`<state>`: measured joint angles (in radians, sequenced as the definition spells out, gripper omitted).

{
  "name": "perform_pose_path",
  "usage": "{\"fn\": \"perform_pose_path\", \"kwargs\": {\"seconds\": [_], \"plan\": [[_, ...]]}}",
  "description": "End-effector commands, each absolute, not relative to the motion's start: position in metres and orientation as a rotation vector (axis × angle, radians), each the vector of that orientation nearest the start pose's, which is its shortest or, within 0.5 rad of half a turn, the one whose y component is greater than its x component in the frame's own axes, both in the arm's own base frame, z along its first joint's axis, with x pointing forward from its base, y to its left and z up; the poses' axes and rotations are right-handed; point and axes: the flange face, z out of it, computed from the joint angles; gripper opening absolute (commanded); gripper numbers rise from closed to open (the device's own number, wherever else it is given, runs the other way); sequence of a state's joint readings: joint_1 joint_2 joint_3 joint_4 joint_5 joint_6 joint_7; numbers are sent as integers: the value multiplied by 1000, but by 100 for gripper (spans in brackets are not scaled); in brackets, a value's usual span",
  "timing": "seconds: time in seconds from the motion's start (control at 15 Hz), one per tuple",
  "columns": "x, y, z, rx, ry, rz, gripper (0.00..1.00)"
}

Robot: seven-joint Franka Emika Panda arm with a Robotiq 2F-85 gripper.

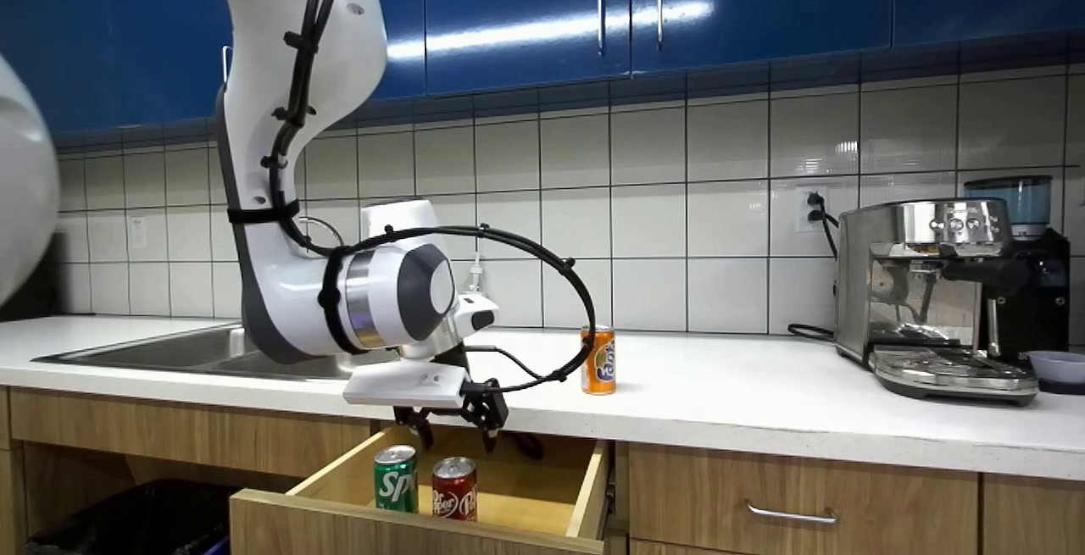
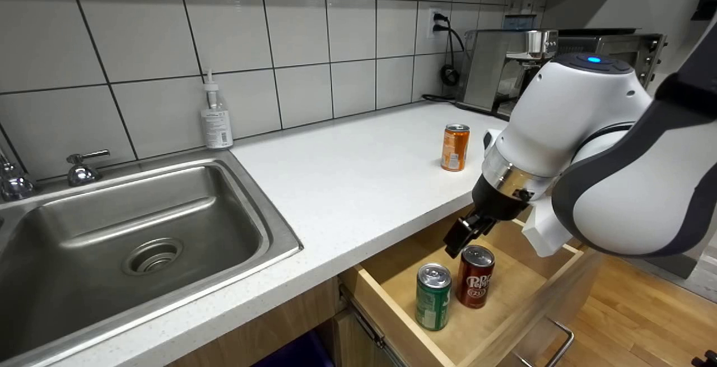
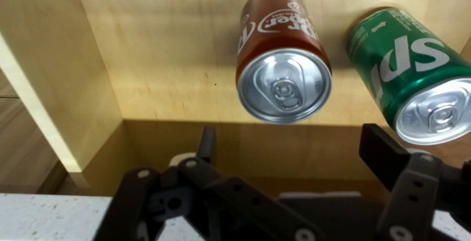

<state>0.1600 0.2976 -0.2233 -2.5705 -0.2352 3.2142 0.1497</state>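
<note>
Black two-fingered gripper (image 3: 291, 145): fingers apart, nothing between. Dark-red metal cylinder, Dr Pepper can (image 1: 455, 490): upright, just to the gripper's near side, lower. Green metal cylinder, Sprite can (image 1: 396, 480): upright, left. Open pale-wood drawer (image 1: 587, 491): contains both. Orange metal cylinder, Fanta can (image 1: 602, 360): far, on white countertop (image 1: 720, 377).

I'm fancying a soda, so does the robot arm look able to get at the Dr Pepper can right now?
Probably yes: the gripper hangs open and empty near the Dr Pepper can in the pulled-out drawer, with nothing showing between them. The green can beside it might crowd the grip slightly.
</note>
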Motion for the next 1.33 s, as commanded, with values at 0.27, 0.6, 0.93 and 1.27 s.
{"fn": "perform_pose_path", "kwargs": {"seconds": [0.27, 0.6, 0.93, 1.27], "plan": [[473, -8, 239, -3142, -19, -590, 100], [476, -9, 268, -3138, 3, -600, 100], [483, -19, 299, -3116, 93, -613, 100], [495, -36, 328, -3086, 217, -619, 100]]}}
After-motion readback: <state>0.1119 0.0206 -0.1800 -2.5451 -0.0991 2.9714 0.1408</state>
